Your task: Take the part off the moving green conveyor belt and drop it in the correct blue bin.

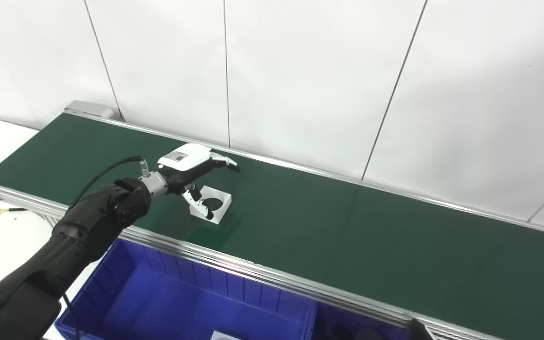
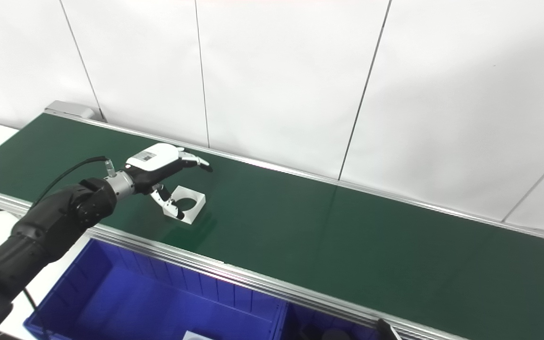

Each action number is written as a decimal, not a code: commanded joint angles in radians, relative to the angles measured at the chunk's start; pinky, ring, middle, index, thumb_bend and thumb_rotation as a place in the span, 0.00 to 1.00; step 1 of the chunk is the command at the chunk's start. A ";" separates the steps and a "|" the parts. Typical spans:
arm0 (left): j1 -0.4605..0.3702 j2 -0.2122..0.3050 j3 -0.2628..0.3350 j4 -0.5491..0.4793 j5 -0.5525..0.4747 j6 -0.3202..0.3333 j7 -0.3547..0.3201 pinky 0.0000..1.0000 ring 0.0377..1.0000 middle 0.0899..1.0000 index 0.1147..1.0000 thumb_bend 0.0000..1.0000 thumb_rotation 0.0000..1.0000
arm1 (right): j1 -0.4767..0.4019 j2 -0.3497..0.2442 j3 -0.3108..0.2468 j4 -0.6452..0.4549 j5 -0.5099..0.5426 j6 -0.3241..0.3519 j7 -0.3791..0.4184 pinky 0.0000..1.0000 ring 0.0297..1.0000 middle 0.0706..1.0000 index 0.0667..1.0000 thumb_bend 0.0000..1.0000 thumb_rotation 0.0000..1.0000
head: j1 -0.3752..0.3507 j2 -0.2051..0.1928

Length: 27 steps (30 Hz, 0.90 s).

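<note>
Left of centre in the frame, the left hand (image 1: 191,165) reaches over the green conveyor belt (image 1: 347,236) with its fingers (image 1: 225,161) spread apart, holding nothing. The white square part (image 1: 213,204) with a round hole lies flat on the belt just below the hand; the thumb hangs over its near-left edge. A blue bin (image 1: 182,293) sits at lower left. The right hand shows only a dark sliver at the bottom edge, its state unreadable.
</note>
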State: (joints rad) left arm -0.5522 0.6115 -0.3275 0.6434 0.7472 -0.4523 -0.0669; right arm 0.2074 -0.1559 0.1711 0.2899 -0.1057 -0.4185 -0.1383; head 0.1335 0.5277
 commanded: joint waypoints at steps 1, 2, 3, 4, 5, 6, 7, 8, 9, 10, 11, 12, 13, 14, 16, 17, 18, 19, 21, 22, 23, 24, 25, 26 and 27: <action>-0.063 0.035 -0.001 -0.007 0.030 0.008 0.051 1.00 0.92 0.86 0.81 0.92 0.09 | -0.010 -0.001 0.004 -0.028 -0.006 -0.051 -0.013 0.80 0.85 0.87 0.85 0.57 0.00 | -0.002 0.002; -0.066 0.033 -0.005 0.000 0.038 0.009 0.058 1.00 0.92 0.87 0.82 0.93 0.09 | -0.009 -0.001 0.005 -0.029 -0.004 -0.051 -0.013 0.80 0.85 0.87 0.85 0.58 0.00 | -0.002 0.002; -0.069 0.032 -0.009 0.004 0.046 0.012 0.060 1.00 0.92 0.87 0.82 0.95 0.10 | -0.009 0.000 0.005 -0.031 -0.002 -0.051 -0.012 0.80 0.85 0.86 0.85 0.58 0.00 | -0.005 0.004; -0.070 0.032 -0.012 0.007 0.051 0.014 0.062 1.00 0.93 0.87 0.82 0.96 0.11 | -0.008 0.000 0.006 -0.032 -0.001 -0.051 -0.012 0.81 0.86 0.86 0.85 0.58 0.00 | -0.005 0.004; -0.074 0.032 -0.021 0.009 0.062 0.021 0.055 1.00 0.94 0.88 0.83 0.96 0.12 | -0.006 0.001 0.006 -0.032 0.001 -0.051 -0.011 0.82 0.86 0.87 0.85 0.58 0.00 | -0.008 0.006; -0.077 0.032 -0.028 0.012 0.069 0.024 0.050 1.00 0.94 0.88 0.83 0.96 0.13 | -0.004 0.002 0.006 -0.033 -0.001 -0.051 -0.013 0.82 0.86 0.87 0.85 0.58 0.00 | -0.012 0.006; -0.079 0.031 -0.034 0.014 0.073 0.027 0.043 1.00 0.95 0.89 0.84 0.97 0.14 | -0.002 0.002 0.006 -0.034 -0.003 -0.051 -0.015 0.81 0.86 0.86 0.85 0.58 0.00 | -0.012 0.006; -0.081 0.029 -0.039 0.015 0.073 0.031 0.036 1.00 0.95 0.89 0.84 0.97 0.14 | 0.000 0.001 0.007 -0.036 -0.006 -0.051 -0.018 0.81 0.86 0.86 0.84 0.58 0.00 | -0.014 0.006; -0.081 0.028 -0.042 0.013 0.074 0.037 0.030 1.00 0.96 0.89 0.84 0.97 0.15 | 0.002 0.001 0.007 -0.037 -0.006 -0.051 -0.019 0.81 0.86 0.86 0.84 0.58 0.00 | -0.016 0.007; -0.081 0.027 -0.044 0.011 0.074 0.042 0.026 1.00 0.96 0.90 0.84 0.97 0.15 | 0.004 0.001 0.008 -0.038 -0.006 -0.051 -0.019 0.80 0.86 0.86 0.85 0.58 0.00 | -0.017 0.009; -0.081 0.025 -0.046 0.010 0.073 0.045 0.024 1.00 0.97 0.90 0.84 0.97 0.15 | 0.005 0.000 0.009 -0.038 -0.004 -0.051 -0.020 0.81 0.86 0.87 0.85 0.58 0.00 | -0.017 0.009; -0.082 0.024 -0.050 0.013 0.074 0.047 0.025 1.00 0.97 0.90 0.84 0.97 0.15 | 0.006 -0.001 0.010 -0.038 -0.002 -0.051 -0.020 0.81 0.86 0.86 0.84 0.58 0.00 | -0.018 0.009; -0.084 0.022 -0.053 0.015 0.076 0.050 0.023 1.00 0.99 0.90 0.84 0.97 0.15 | 0.007 -0.002 0.011 -0.039 0.001 -0.051 -0.018 0.80 0.86 0.87 0.85 0.58 0.00 | -0.018 0.009; -0.085 0.021 -0.057 0.016 0.078 0.053 0.022 1.00 0.99 0.90 0.84 0.97 0.15 | 0.008 -0.003 0.011 -0.039 0.004 -0.051 -0.016 0.80 0.86 0.87 0.85 0.58 0.00 | -0.020 0.011; -0.087 0.018 -0.063 0.018 0.079 0.060 0.021 1.00 0.99 0.90 0.84 0.97 0.15 | 0.011 -0.003 0.011 -0.042 0.007 -0.051 -0.014 0.80 0.86 0.87 0.85 0.58 0.00 | -0.023 0.012; -0.088 0.015 -0.065 0.020 0.077 0.062 0.020 1.00 1.00 0.90 0.84 0.98 0.14 | 0.012 -0.002 0.010 -0.043 0.008 -0.051 -0.014 0.80 0.86 0.87 0.85 0.58 0.00 | -0.023 0.012; -0.089 0.010 -0.066 0.027 0.072 0.059 0.024 1.00 1.00 0.90 0.84 0.98 0.14 | 0.013 -0.002 0.010 -0.045 0.003 -0.051 -0.017 0.80 0.86 0.87 0.85 0.59 0.00 | -0.026 0.012; -0.090 0.007 -0.067 0.032 0.068 0.057 0.027 1.00 0.99 0.89 0.83 0.99 0.14 | 0.015 -0.002 0.010 -0.047 0.000 -0.051 -0.019 0.80 0.86 0.87 0.85 0.59 0.00 | -0.026 0.013; -0.090 -0.002 -0.070 0.041 0.064 0.055 0.029 1.00 1.00 0.89 0.83 0.99 0.13 | 0.016 -0.002 0.012 -0.050 -0.006 -0.051 -0.027 0.79 0.85 0.86 0.84 0.59 0.00 | -0.028 0.014; -0.091 -0.007 -0.072 0.045 0.061 0.056 0.023 1.00 1.00 0.90 0.84 0.99 0.13 | 0.018 -0.002 0.014 -0.053 -0.008 -0.051 -0.029 0.79 0.85 0.86 0.84 0.59 0.00 | -0.031 0.017; -0.091 -0.010 -0.073 0.047 0.058 0.057 0.018 1.00 1.00 0.90 0.84 0.99 0.13 | 0.018 -0.003 0.016 -0.054 -0.010 -0.051 -0.032 0.79 0.85 0.86 0.84 0.59 0.00 | -0.032 0.017; -0.091 -0.015 -0.077 0.049 0.061 0.060 0.017 1.00 1.00 0.90 0.84 0.99 0.13 | 0.020 -0.002 0.016 -0.057 -0.008 -0.051 -0.032 0.79 0.85 0.86 0.84 0.59 0.00 | -0.035 0.019; -0.090 -0.018 -0.079 0.050 0.063 0.062 0.017 1.00 1.00 0.90 0.84 0.99 0.14 | 0.021 -0.002 0.016 -0.058 -0.006 -0.051 -0.032 0.78 0.84 0.86 0.84 0.59 0.00 | -0.035 0.019; -0.088 -0.022 -0.081 0.052 0.062 0.064 0.016 1.00 1.00 0.90 0.84 0.99 0.14 | 0.023 -0.001 0.016 -0.060 -0.004 -0.051 -0.031 0.78 0.84 0.86 0.84 0.59 0.00 | -0.040 0.021; -0.087 -0.026 -0.083 0.054 0.061 0.065 0.015 1.00 0.99 0.89 0.84 0.99 0.15 | 0.024 0.000 0.016 -0.061 -0.004 -0.051 -0.032 0.78 0.85 0.86 0.84 0.59 0.00 | -0.041 0.021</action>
State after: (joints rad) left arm -0.5899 0.5765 -0.4172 0.7022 0.8233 -0.3929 -0.0598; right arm 0.2308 -0.1544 0.1883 0.2641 -0.1120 -0.4185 -0.1642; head 0.0921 0.5476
